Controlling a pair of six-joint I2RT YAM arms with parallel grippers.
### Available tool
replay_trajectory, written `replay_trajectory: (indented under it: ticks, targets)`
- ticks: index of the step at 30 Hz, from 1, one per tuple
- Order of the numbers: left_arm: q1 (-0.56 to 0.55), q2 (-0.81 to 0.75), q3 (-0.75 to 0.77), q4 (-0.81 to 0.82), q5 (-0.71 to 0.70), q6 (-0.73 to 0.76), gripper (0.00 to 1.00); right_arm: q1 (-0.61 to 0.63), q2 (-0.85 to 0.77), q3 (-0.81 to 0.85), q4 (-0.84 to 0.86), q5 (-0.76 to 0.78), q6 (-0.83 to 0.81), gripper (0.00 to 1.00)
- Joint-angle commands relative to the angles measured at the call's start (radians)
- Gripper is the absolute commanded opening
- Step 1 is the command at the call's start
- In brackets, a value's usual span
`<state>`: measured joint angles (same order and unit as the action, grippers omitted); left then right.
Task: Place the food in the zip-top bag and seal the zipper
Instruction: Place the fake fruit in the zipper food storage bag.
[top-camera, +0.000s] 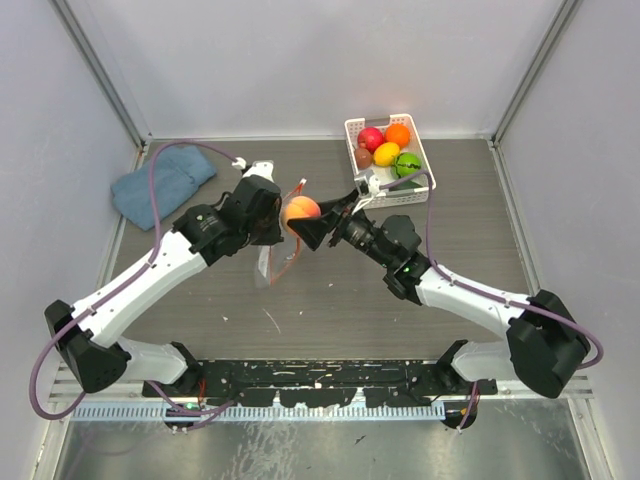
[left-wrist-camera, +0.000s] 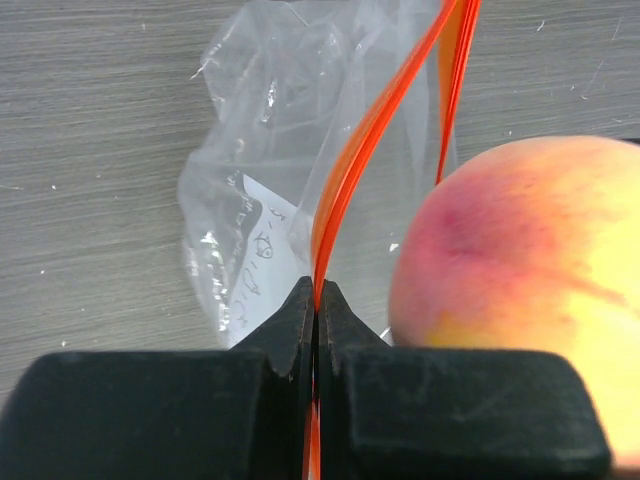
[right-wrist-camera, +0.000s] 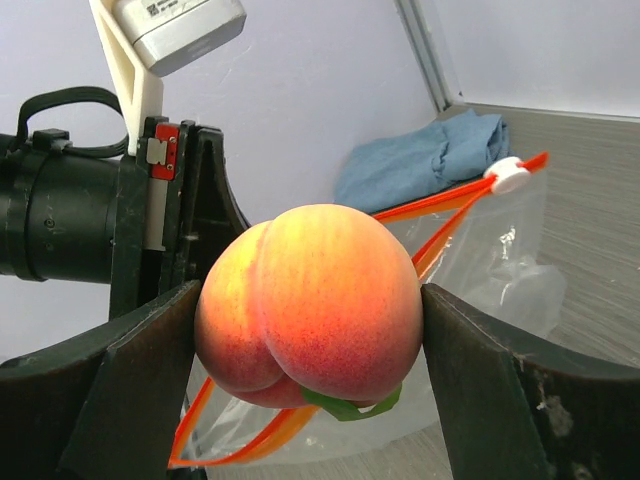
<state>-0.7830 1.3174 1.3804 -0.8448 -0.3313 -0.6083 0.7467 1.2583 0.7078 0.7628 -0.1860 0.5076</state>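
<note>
Nearest me, both arms rise from the bottom edge of the overhead view and meet over the middle of the grey surface (top-camera: 330, 310). My left tool (left-wrist-camera: 316, 300) is pressed together on the zipper (left-wrist-camera: 350, 170). The red-orange strip runs out from between its black fingers toward the top of the left wrist frame. From that strip hangs the zip-top bag (left-wrist-camera: 250, 190), clear and crumpled, with a white label (left-wrist-camera: 262, 250) whose handwriting I cannot read. The two halves of the strip part into a loop, so the mouth stands open.

Just beside that loop, my right tool (right-wrist-camera: 310, 340) is clamped on the peach (right-wrist-camera: 310, 290), one dark finger on each flank. The peach is pink-orange with a red blush and a green scrap at its underside. It blocks much of the bag in the right wrist view, and the left wrist's black body crowds that frame's left. A white slider (right-wrist-camera: 508, 176) sits at the zipper's far end.

Farther back, upper right of centre overhead, a white lattice basket (top-camera: 352, 128) holds the red fruit (top-camera: 371, 138), orange fruit (top-camera: 398, 134), yellow fruit (top-camera: 386, 153), green fruit (top-camera: 407, 163) and brown fruit (top-camera: 363, 157). A folded blue cloth (top-camera: 160, 180) lies at upper left.
</note>
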Motion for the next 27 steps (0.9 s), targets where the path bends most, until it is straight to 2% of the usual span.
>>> replay_trajectory:
  ticks: [1,11,18,27]
  targets:
    - [0.005,-0.016,-0.014,0.068,0.026,-0.018,0.0,0.013,0.019,0.001,0.132,-0.03,0.024,0.54]
    - [0.005,0.032,-0.031,0.092,0.06,-0.041,0.0,0.024,-0.029,-0.008,0.151,-0.035,0.037,0.55]
    - [0.004,0.017,-0.05,0.132,0.113,-0.068,0.0,0.026,0.05,-0.034,0.204,-0.023,0.061,0.55]
    - [0.004,-0.02,-0.061,0.135,0.121,-0.073,0.0,0.027,0.107,-0.058,0.153,0.027,-0.017,0.55]
